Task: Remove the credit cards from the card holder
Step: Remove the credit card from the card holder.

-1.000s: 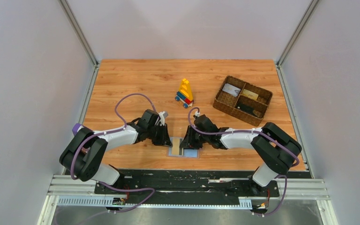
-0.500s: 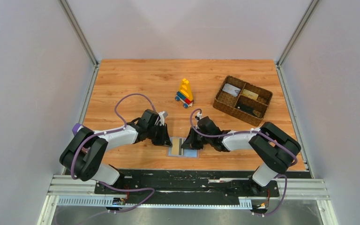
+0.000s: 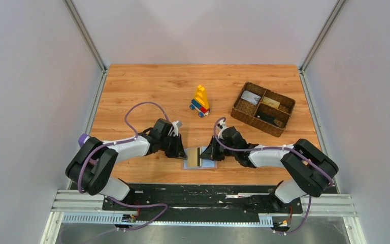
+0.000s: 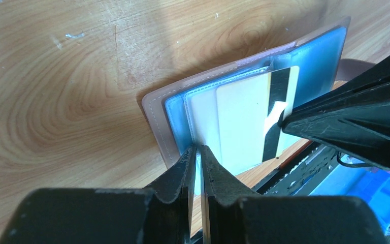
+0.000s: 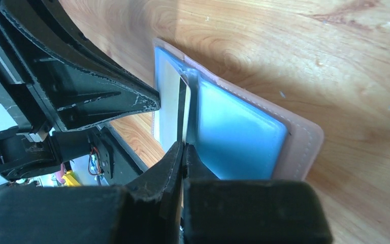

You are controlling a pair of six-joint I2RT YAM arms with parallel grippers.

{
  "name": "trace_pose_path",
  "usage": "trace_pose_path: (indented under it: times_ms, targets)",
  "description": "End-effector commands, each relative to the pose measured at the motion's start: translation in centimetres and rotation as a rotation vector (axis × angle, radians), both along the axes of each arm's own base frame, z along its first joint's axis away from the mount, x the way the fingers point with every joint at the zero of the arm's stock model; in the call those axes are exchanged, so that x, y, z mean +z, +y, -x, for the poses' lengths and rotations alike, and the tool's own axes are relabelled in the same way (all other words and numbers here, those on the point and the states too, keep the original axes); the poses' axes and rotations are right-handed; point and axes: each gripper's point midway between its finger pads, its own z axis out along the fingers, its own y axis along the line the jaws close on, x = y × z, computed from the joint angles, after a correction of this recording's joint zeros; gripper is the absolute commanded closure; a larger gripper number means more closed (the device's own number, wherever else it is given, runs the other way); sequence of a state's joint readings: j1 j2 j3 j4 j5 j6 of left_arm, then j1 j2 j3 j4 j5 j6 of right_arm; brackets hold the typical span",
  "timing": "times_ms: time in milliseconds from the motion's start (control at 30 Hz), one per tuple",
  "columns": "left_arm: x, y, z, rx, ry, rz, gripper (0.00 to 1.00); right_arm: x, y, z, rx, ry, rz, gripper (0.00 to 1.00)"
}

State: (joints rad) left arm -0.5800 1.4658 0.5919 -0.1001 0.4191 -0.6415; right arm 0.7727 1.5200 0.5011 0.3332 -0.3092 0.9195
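Note:
The light-blue card holder point(image 3: 209, 165) lies open near the table's front edge, its pinkish border showing in the left wrist view point(image 4: 155, 119) and the right wrist view point(image 5: 299, 147). My left gripper point(image 3: 182, 152) is shut on the left edge of its left panel point(image 4: 198, 148). My right gripper point(image 3: 209, 154) is shut on the edge of a pale credit card with a black stripe point(image 5: 171, 101), which sticks partly out of the left pocket point(image 4: 238, 122). The right gripper's tips point(image 5: 183, 145) rest over the holder's fold.
A brown woven basket point(image 3: 237, 110) stands at the back right with a greyish-white card point(image 3: 251, 98), a tan-gold card point(image 3: 271, 102) and a black card point(image 3: 267, 118) in its compartments. A yellow, red and blue toy point(image 3: 200, 100) stands mid-table. The table's front rail lies just below the holder.
My right gripper has risen a little, drawing the striped card further out of the left pocket. The left gripper has stayed in place.

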Motion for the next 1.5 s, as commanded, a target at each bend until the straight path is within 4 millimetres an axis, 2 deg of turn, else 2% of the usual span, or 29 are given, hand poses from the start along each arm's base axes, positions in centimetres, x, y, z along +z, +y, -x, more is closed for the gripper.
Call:
trace_pose_path:
  times_ms: [0,67,200,267,367,500,567,733,800,867,967,1067,1133,1200,1300,1467]
  targets:
    - [-2.8,2.1,1.4,0.011,0.061,-0.125,0.83,0.8,-0.9,-0.1,0.005,-0.026,-0.015,1.00]
    - [-2.7,2.1,1.3,0.013,0.059,-0.122,0.83,0.8,-1.1,-0.1,0.010,-0.019,-0.005,1.00]
    - [-2.0,1.8,1.2,0.008,0.046,-0.108,0.82,2.1,-1.8,-0.6,0.022,-0.071,0.026,1.00]
    - [-1.1,1.6,0.8,0.004,0.031,-0.094,0.78,3.1,-2.1,-1.1,0.024,-0.120,0.058,1.00]
    - [0.2,1.2,0.4,-0.003,0.012,-0.078,0.67,5.0,-2.7,-2.0,0.021,-0.208,0.091,1.00]
    - [2.8,0.2,-0.4,0.004,-0.019,-0.024,0.55,6.9,-3.6,-3.2,0.029,-0.341,0.151,1.00]
    - [4.5,-0.4,-1.0,0.021,-0.037,0.010,0.52,7.4,-4.2,-3.8,0.038,-0.419,0.211,1.00]
    - [8.4,-1.3,-2.2,0.093,-0.085,0.090,0.41,9.6,-6.1,-6.0,0.011,-0.699,0.402,1.00]
    - [10.3,-1.5,-2.6,0.130,-0.105,0.134,0.37,10.7,-6.3,-6.1,0.035,-0.801,0.430,1.00]
    - [12.1,-1.5,-3.0,0.171,-0.125,0.174,0.33,11.8,-6.1,-5.7,0.070,-0.914,0.433,1.00]
    - [14.6,-1.4,-3.4,0.223,-0.141,0.243,0.30,13.3,-5.3,-4.1,0.175,-1.123,0.414,1.00]
    - [15.9,-1.3,-3.7,0.258,-0.136,0.294,0.29,14.7,-4.9,-2.7,0.217,-1.287,0.392,1.00]
    - [16.8,-1.5,-3.8,0.269,-0.134,0.334,0.28,14.9,-4.7,-2.1,0.247,-1.344,0.404,1.00]
    - [17.3,-1.7,-3.8,0.282,-0.120,0.369,0.27,14.8,-4.1,-1.5,0.289,-1.396,0.440,1.00]
    - [17.8,-2.1,-3.8,0.284,-0.110,0.409,0.26,14.6,-3.7,-1.5,0.317,-1.424,0.527,1.00]
    - [17.2,-2.5,-3.6,0.280,-0.071,0.432,0.26,14.8,-2.5,-0.9,0.348,-1.471,0.553,1.00]
